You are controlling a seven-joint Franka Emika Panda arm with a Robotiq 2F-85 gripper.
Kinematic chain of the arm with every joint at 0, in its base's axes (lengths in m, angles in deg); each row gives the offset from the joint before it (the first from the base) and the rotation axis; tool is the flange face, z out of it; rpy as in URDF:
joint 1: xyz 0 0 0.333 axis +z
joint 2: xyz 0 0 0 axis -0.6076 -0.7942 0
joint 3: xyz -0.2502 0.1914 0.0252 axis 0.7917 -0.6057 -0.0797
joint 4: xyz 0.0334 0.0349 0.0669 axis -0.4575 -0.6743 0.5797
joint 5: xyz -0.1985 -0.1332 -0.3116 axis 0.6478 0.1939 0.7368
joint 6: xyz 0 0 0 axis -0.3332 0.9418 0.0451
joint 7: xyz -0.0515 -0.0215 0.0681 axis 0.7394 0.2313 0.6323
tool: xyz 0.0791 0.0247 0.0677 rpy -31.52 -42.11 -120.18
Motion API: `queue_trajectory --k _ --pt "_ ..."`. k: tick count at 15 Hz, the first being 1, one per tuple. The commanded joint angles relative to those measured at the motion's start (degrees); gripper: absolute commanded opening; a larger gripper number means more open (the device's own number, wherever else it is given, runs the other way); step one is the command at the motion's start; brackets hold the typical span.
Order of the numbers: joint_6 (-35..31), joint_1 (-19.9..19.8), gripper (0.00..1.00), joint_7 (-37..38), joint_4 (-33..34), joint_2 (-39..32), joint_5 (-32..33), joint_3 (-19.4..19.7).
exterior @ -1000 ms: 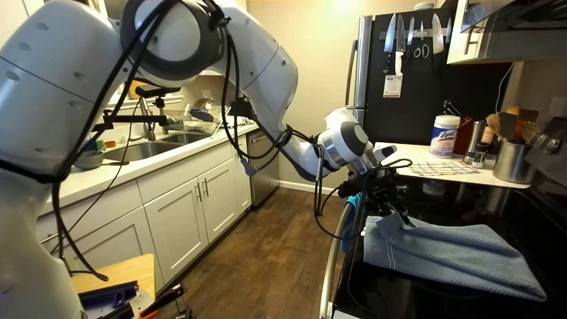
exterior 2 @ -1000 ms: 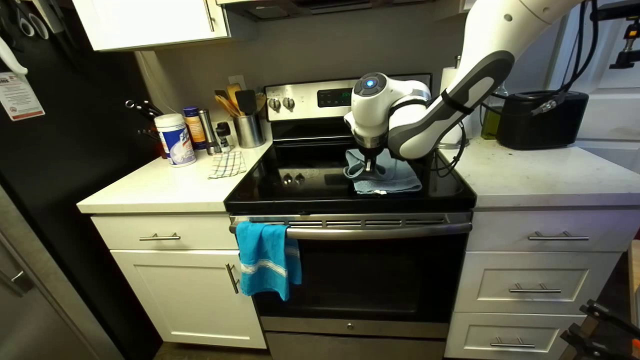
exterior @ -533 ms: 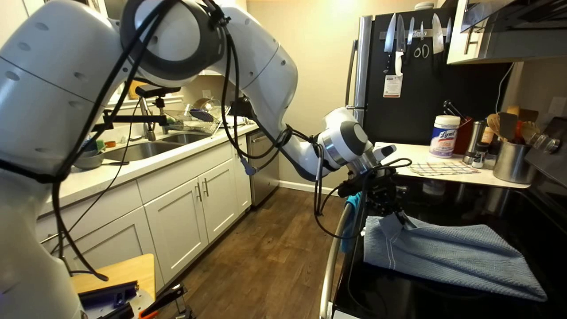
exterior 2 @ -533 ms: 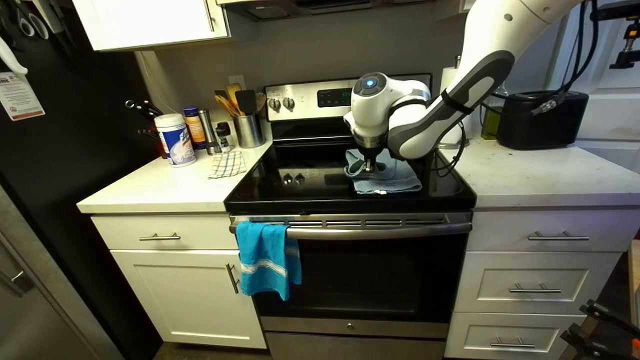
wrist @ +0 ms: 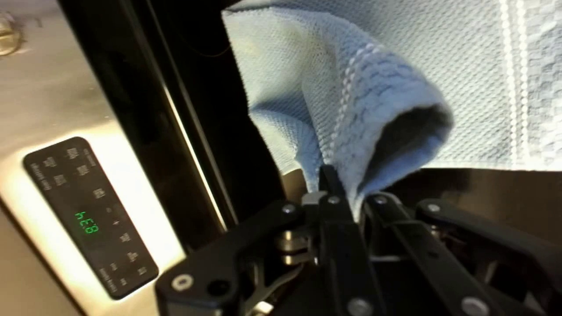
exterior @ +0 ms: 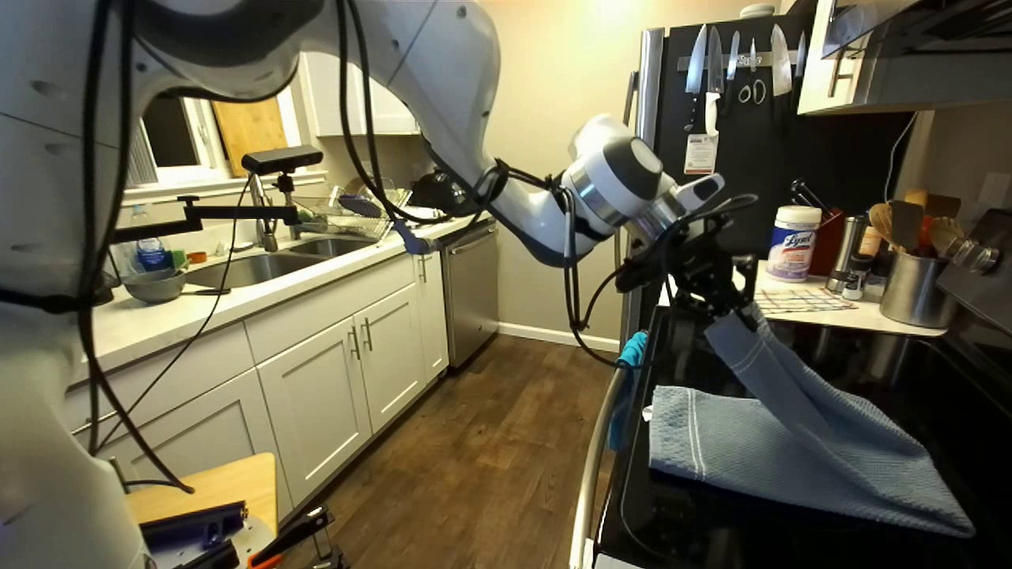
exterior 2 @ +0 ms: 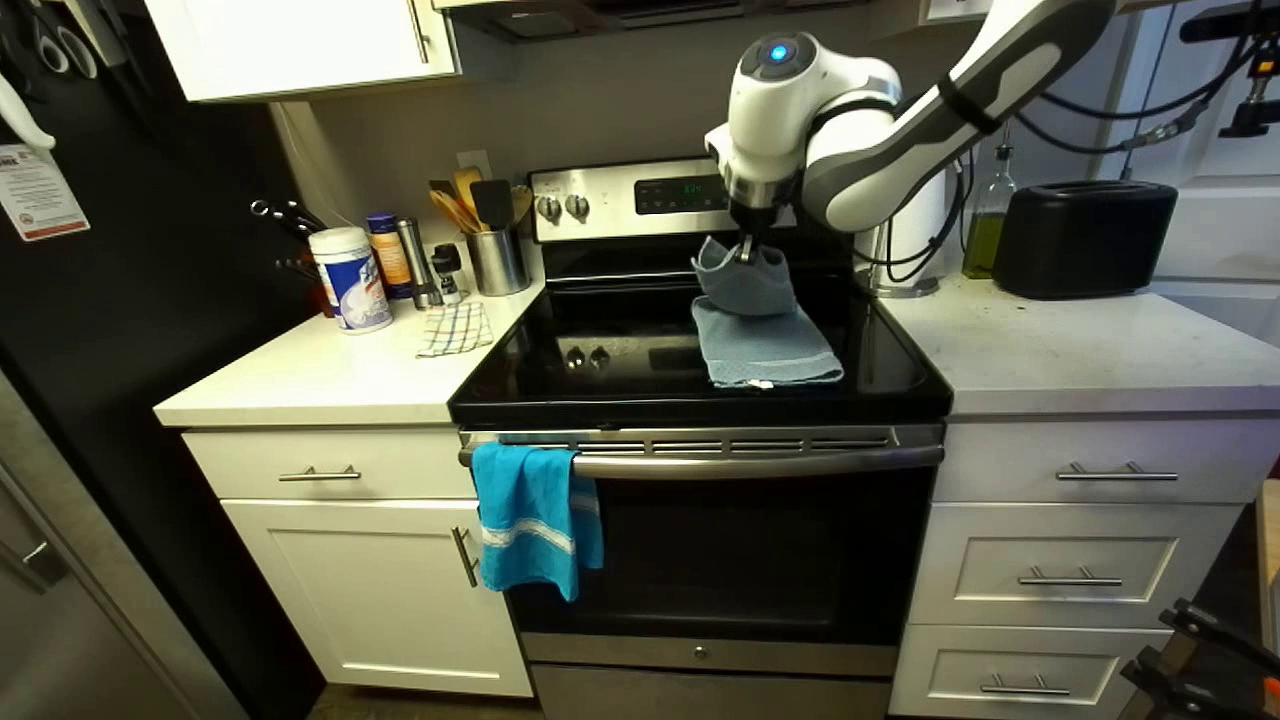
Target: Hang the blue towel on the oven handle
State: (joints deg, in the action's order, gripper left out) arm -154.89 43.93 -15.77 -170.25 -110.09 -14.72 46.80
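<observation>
A grey-blue towel (exterior: 791,450) lies folded on the black stovetop, with one part pulled up off it. It also shows in an exterior view (exterior 2: 770,350) and in the wrist view (wrist: 470,79). My gripper (exterior: 739,312) is shut on a pinched edge of this towel, raised above the stove; it also shows in an exterior view (exterior 2: 746,250) and in the wrist view (wrist: 354,197). The rest of the towel still rests on the stovetop. The oven handle (exterior 2: 760,467) runs along the oven front and also shows in an exterior view (exterior: 591,482).
A bright blue towel (exterior 2: 530,520) hangs on one end of the handle. The stove's back panel (exterior 2: 600,215) stands behind the gripper. A utensil pot (exterior 2: 498,262) and wipes canister (exterior 2: 350,280) stand on a counter. A toaster (exterior 2: 1085,240) stands on the opposite counter.
The fingers closed on the towel between one second and half a second ago. Since then the arm has risen, lifting the pinched part off the stovetop.
</observation>
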Motion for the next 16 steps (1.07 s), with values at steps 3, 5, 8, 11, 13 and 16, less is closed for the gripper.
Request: queue_trajectory --k 3,5,8,11,13,16 --pt "2.1 -1.4 0.01 0.4 -5.1 14.2 4.4 -1.2" --pt "3.7 -1.7 0.01 1.1 -4.4 17.1 5.9 -1.8" --pt "6.2 -2.2 0.01 1.9 -3.8 20.8 8.3 -3.1" --pt "7.3 -3.1 0.01 2.2 -3.3 23.7 8.7 -4.6" --pt "7.6 -3.8 0.01 1.9 -3.0 25.1 7.9 -5.5" --pt "6.3 -4.3 0.01 -1.9 -4.9 27.9 3.8 -7.0"
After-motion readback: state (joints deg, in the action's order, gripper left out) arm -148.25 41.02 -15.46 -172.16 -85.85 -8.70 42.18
